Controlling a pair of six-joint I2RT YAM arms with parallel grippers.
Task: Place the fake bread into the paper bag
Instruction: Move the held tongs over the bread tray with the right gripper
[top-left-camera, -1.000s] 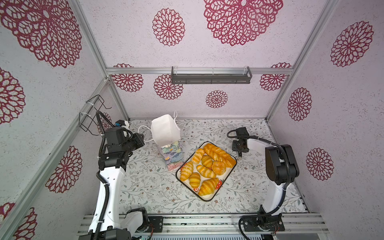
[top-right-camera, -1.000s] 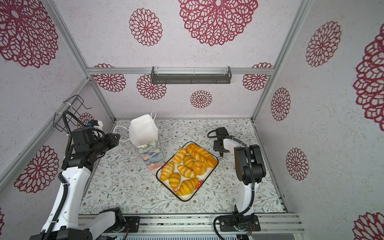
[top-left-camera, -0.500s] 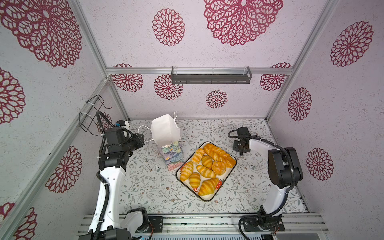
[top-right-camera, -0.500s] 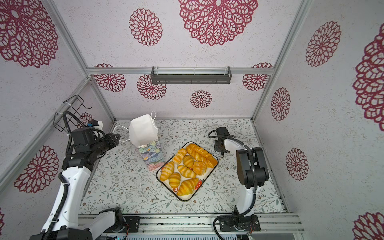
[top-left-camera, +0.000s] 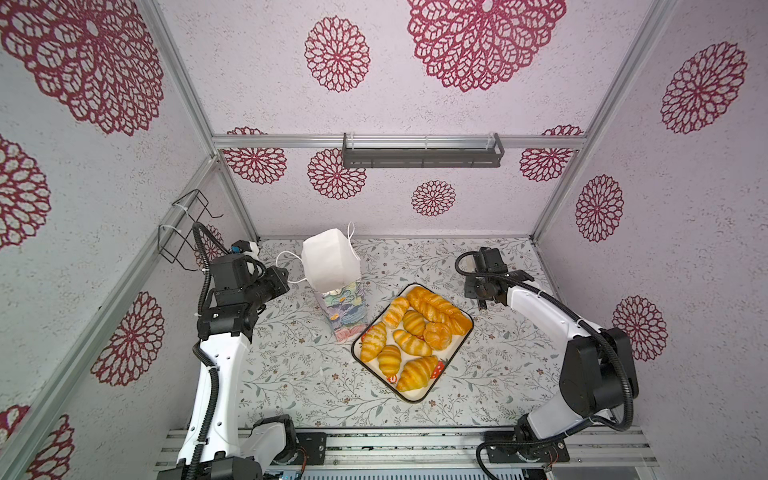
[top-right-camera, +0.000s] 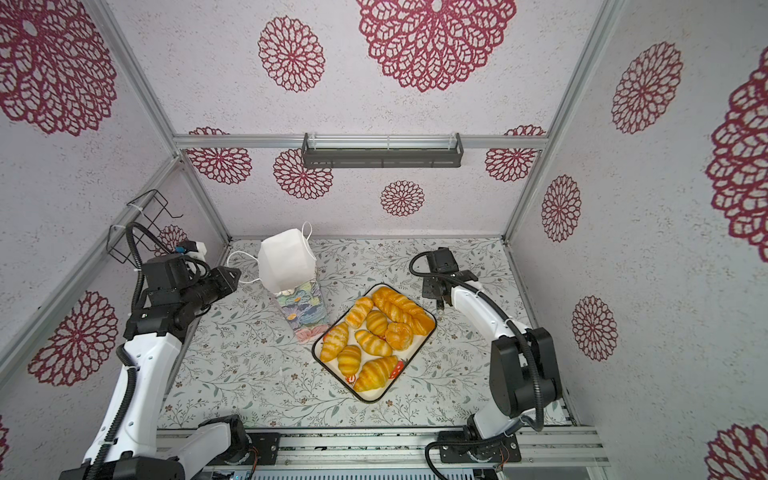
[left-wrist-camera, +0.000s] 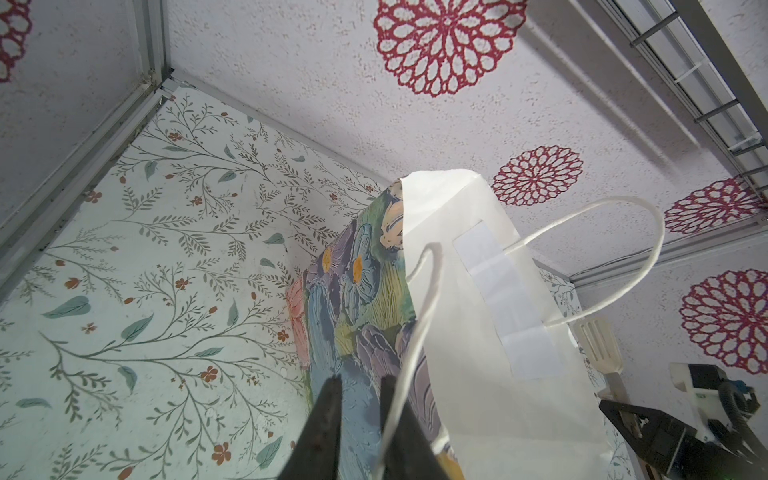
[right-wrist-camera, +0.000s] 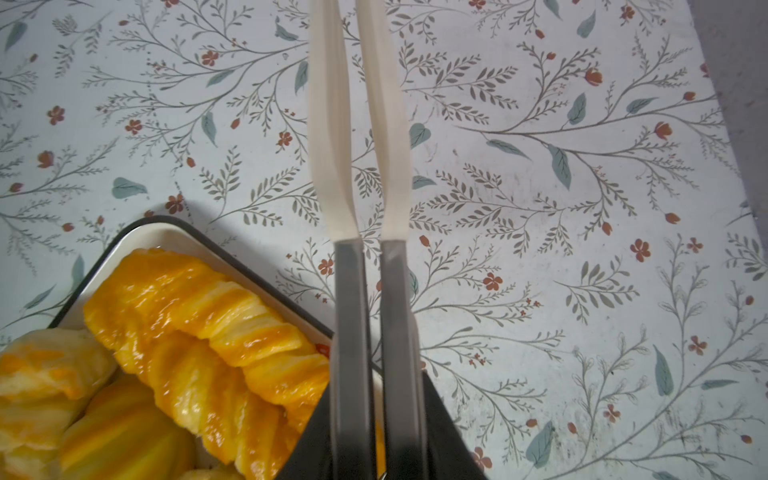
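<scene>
Several glossy golden pieces of fake bread (top-left-camera: 409, 332) fill a black-rimmed tray (top-left-camera: 415, 400); a long twisted loaf (right-wrist-camera: 199, 345) lies along its far side. The paper bag (top-left-camera: 332, 266) stands upright just left of the tray, white inside and flower-printed outside (left-wrist-camera: 357, 316). My left gripper (left-wrist-camera: 359, 382) is at the bag's left side with only a narrow gap between its fingers. The bag's cord handle (left-wrist-camera: 415, 328) runs along one finger, and nothing shows in the gap. My right gripper (right-wrist-camera: 376, 399), behind the tray's far right corner (top-left-camera: 482, 293), is shut on cream-tipped tongs (right-wrist-camera: 332, 145). Their arms are squeezed close, with no bread between them.
A wire basket (top-left-camera: 187, 224) hangs on the left wall near my left arm. A grey shelf (top-left-camera: 422, 153) is fixed to the back wall. The floral tabletop (top-left-camera: 299, 365) spreads out in front of the bag and the tray.
My right arm's elbow has swung outward and toward the front, while its gripper stays behind the tray. The left arm, bag and bread have not moved.
</scene>
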